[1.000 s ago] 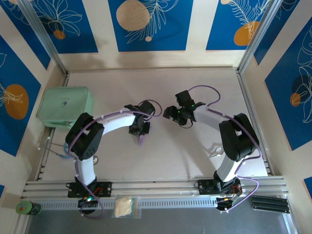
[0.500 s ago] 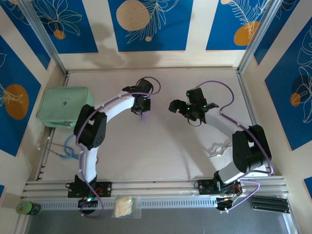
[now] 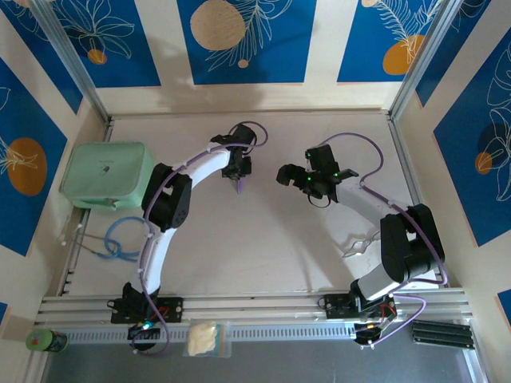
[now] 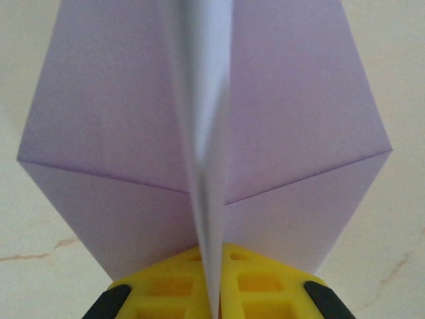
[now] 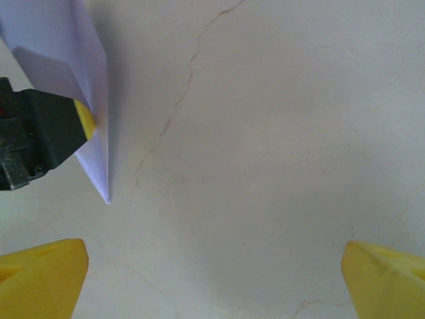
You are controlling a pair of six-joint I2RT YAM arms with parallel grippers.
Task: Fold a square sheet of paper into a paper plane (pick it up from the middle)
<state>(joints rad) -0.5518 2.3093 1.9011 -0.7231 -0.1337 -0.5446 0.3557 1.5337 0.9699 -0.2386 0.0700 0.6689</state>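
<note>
I see a mint-green rounded box (image 3: 106,174) at the left edge of the pale table (image 3: 271,255); a blue loop of cord (image 3: 120,238) lies just nearer me. On the near rail sits a pale bagged lump (image 3: 205,337); a green can (image 3: 44,341) stands at its left end.

We reckon this is a robot lab test cell: left arm (image 3: 168,203) and right arm (image 3: 403,239) bolted to an aluminium rail (image 3: 255,306), pale tabletop (image 3: 263,247) boxed in by blue leaf-print wall panels (image 3: 247,40).
</note>
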